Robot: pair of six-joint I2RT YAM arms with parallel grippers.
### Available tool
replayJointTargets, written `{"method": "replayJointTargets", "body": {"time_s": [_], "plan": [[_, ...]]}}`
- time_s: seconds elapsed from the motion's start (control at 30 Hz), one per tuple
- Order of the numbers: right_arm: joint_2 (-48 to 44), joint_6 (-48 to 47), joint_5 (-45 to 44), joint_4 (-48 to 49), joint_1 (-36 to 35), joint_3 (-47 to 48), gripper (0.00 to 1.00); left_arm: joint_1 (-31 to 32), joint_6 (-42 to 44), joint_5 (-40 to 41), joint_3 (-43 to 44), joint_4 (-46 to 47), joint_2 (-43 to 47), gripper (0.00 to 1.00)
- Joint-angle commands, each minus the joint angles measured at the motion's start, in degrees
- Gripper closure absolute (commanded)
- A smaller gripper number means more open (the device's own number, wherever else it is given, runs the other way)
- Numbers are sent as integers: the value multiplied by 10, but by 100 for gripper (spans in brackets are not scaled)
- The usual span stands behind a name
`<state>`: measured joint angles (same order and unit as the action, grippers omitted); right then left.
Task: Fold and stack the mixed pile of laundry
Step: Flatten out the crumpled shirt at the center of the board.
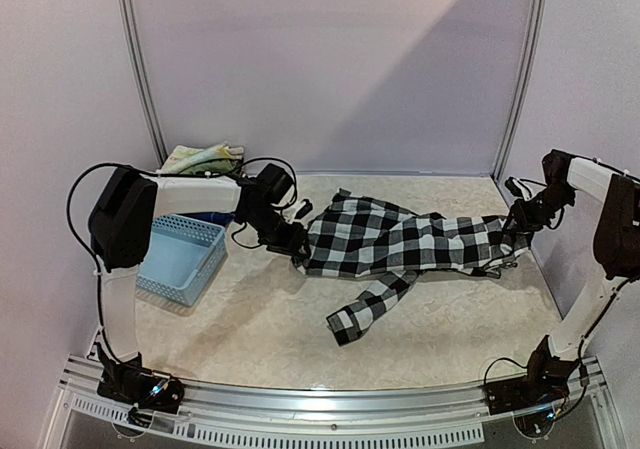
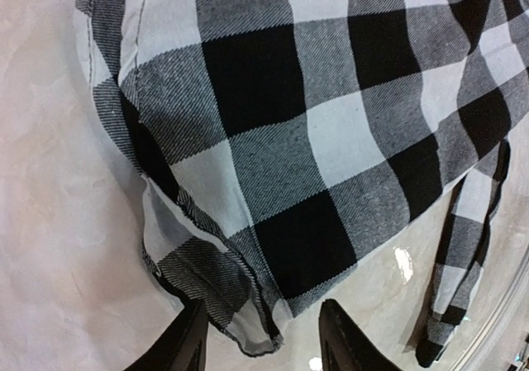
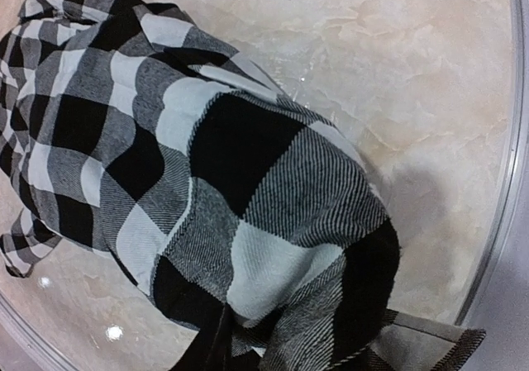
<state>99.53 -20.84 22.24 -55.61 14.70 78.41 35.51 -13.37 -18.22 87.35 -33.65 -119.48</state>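
The black-and-white checked shirt lies spread across the middle of the table, one sleeve trailing toward the front. My left gripper is at its left edge. In the left wrist view the jaws stand apart with a hem corner of the shirt lying loose between them. My right gripper is at the shirt's right end. There the bunched shirt covers the jaws and only one dark finger shows. A pale yellow-green floral cloth lies folded at the back left.
A light blue perforated basket stands at the left, under the left arm. The table's right edge runs close beside the right gripper. A metal rail borders the front edge.
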Motion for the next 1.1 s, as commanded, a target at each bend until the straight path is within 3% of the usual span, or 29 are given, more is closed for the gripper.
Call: {"method": "replayJointTargets", "body": {"time_s": [0.0, 0.07, 0.27, 0.43, 0.57, 0.7, 0.77, 0.87, 1.07], "plan": [[2, 10, -20, -10, 1, 2, 71, 0, -10, 7, 9, 12, -17, 55], [-3, 9, -11, -21, 1, 1, 68, 0, -17, -8, 8, 12, -16, 56], [-62, -4, -49, -44, 3, -11, 41, 4, -27, -20, -7, 13, 0, 42], [-107, -14, -83, -66, 32, -21, 34, 6, -26, -6, -9, 7, -14, 50], [-102, -36, -58, -74, 50, -47, 34, 8, -36, -12, -10, 22, -25, 63], [-99, -45, -35, -56, 52, -66, 34, 8, -39, -19, -12, 29, -20, 90], [-89, -38, -41, -54, 52, -64, 33, 7, -37, -15, -16, 27, -5, 99], [-54, -29, -30, -59, 52, -56, 35, 6, -30, -5, -28, 32, 37, 100], [-50, -3, -9, -47, 52, -6, 68, -8, -35, 25, -66, 26, 154, 100]]}}
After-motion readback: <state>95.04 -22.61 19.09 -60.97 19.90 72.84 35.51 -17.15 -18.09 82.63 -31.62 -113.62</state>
